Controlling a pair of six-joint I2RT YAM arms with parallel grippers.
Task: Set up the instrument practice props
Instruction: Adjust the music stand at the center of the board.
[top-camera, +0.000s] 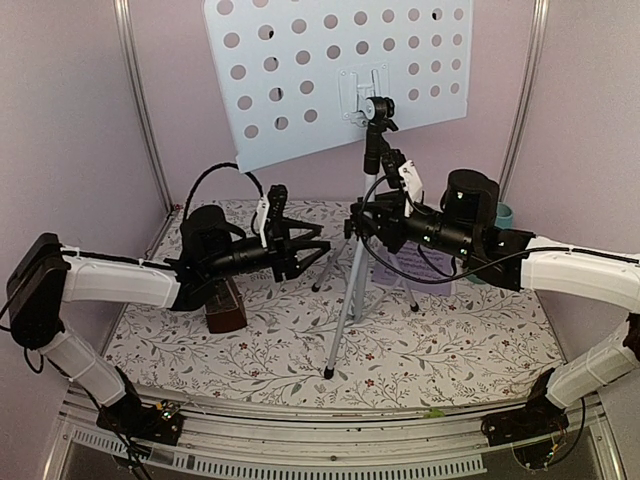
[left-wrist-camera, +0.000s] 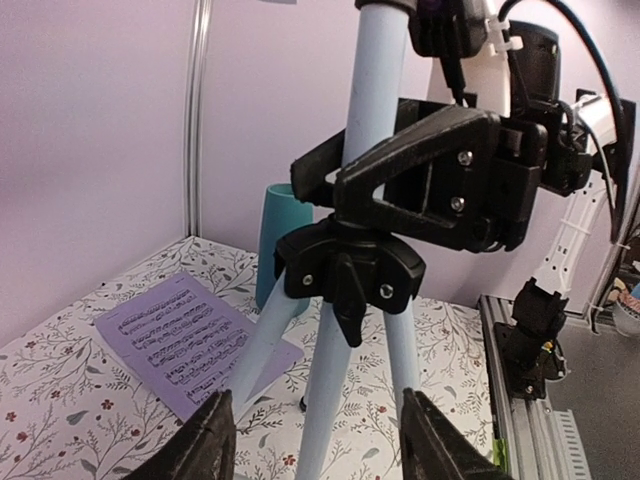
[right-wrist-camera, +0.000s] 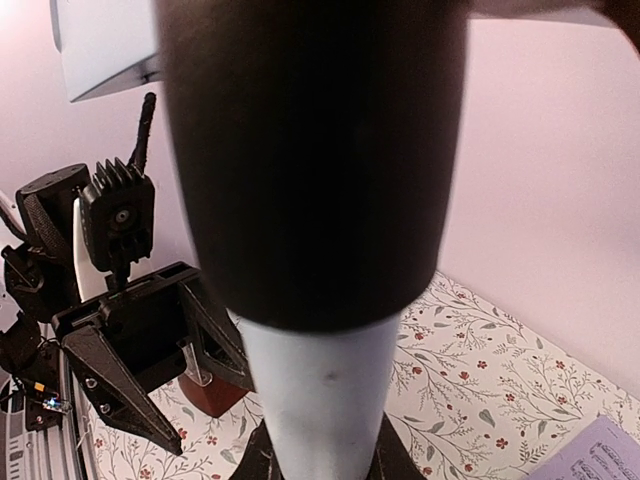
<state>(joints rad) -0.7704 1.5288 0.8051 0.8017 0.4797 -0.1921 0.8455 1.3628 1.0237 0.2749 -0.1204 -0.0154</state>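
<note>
The music stand (top-camera: 357, 262) is kept upright mid-counter (top-camera: 460, 350), its pole (left-wrist-camera: 378, 80) vertical and clamped just above the tripod hub (left-wrist-camera: 345, 265) by the right claw (top-camera: 358, 222). The left claw (top-camera: 318, 250), about half open, is levelled at the legs (left-wrist-camera: 265, 340) from the left, not touching.
</note>
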